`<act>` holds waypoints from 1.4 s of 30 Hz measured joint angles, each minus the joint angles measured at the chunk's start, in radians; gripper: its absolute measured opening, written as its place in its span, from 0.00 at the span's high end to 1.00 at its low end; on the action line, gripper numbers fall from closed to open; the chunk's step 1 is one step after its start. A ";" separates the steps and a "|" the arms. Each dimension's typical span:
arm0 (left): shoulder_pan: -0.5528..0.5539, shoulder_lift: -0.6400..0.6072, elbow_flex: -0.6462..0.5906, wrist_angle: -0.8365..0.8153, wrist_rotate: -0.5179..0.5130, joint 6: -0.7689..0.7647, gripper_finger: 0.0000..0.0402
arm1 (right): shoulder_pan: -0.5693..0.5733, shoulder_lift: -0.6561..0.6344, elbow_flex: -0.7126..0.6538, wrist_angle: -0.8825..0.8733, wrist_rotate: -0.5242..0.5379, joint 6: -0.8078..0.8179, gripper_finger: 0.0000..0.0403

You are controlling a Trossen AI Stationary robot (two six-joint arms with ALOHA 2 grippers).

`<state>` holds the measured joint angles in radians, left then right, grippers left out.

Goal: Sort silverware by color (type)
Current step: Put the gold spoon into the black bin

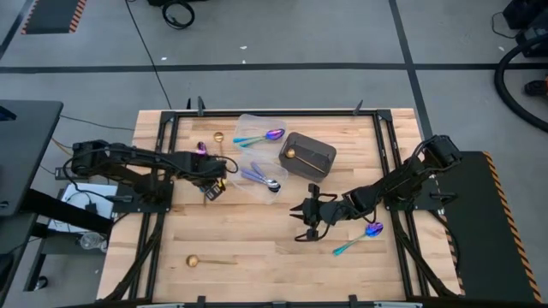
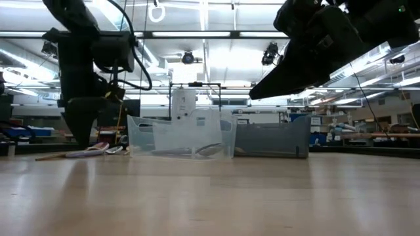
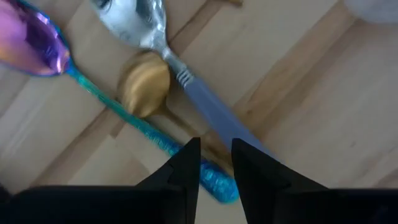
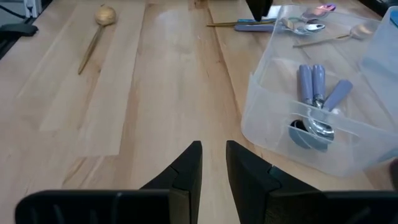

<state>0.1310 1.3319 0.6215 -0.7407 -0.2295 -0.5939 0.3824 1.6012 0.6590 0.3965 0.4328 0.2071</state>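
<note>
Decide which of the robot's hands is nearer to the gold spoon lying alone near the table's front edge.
Left. The left hand hovers over the spoon pile, up-table from the lone gold spoon. The right hand sits farther off, across the table to the spoon's right.

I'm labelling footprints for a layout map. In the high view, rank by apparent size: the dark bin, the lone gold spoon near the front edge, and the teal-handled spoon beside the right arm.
1. dark bin.
2-3. teal-handled spoon and gold spoon: look alike in length, not ranked.
</note>
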 joint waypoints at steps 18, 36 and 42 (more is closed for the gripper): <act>0.058 -0.007 -0.040 0.055 -0.010 -0.005 0.80 | -0.026 0.000 0.000 0.019 -0.042 -0.027 0.79; 0.129 -0.006 -0.038 0.052 0.008 0.029 0.80 | -0.027 0.000 0.000 0.022 -0.057 -0.028 0.79; 0.123 -0.006 -0.022 0.009 0.076 -0.003 0.74 | -0.027 0.000 0.000 0.026 -0.061 -0.027 0.79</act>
<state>0.2543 1.3260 0.5991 -0.7321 -0.1530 -0.5974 0.3557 1.6012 0.6590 0.4222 0.3717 0.1799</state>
